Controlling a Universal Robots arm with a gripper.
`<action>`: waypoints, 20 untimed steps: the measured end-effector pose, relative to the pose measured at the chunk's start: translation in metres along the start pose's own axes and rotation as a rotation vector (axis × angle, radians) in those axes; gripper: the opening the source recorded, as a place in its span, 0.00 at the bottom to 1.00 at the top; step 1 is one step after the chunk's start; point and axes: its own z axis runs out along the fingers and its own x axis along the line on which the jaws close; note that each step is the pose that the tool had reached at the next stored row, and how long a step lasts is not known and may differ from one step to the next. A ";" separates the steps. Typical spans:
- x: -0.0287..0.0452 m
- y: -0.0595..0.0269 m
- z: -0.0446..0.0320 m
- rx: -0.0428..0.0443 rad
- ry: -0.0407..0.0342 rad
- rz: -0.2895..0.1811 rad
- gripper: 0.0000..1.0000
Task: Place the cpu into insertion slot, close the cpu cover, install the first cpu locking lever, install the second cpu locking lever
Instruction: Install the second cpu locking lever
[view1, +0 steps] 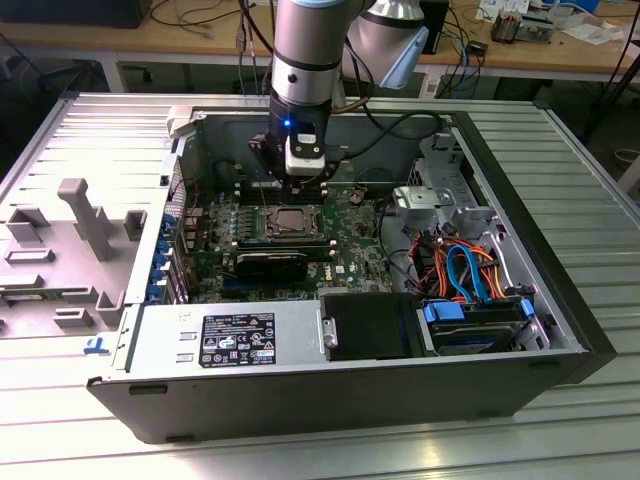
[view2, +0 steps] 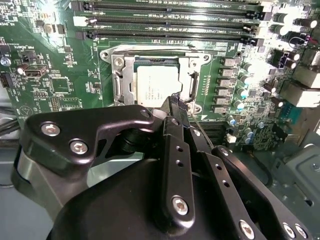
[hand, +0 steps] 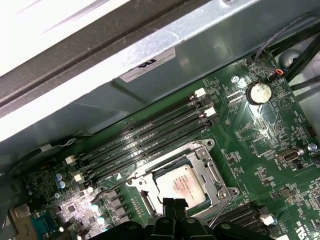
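The cpu (view2: 156, 86) lies flat in the insertion slot (view2: 150, 48), its silver-grey top showing through the window of the cpu cover (view2: 129, 80), which is folded down over it. In the exterior view the cpu (view1: 290, 219) sits mid-board inside the open computer case. My gripper (view2: 175, 105) hangs just above the socket's edge with its black fingers together and nothing visibly between them. A thin wire lever (hand: 220, 210) stands raised from one side of the socket close to the gripper (hand: 170, 204). Another lever (hand: 107, 186) lies along the opposite side.
Long black memory slots (view2: 170, 20) run beside the socket. The case wall (hand: 150, 80) rises close behind them. A power supply (view1: 235, 335) and a drive bay with coloured cables (view1: 470, 270) fill the case's near side. A grey plastic fixture (view1: 80, 215) stands at the exterior view's left.
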 end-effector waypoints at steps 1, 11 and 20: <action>0.0000 0.0000 0.0000 -0.0003 0.0001 -0.003 0.11; 0.0000 0.0000 0.0001 -0.0006 0.0005 -0.049 0.11; 0.0000 0.0000 0.0001 -0.0041 0.0025 -0.130 0.11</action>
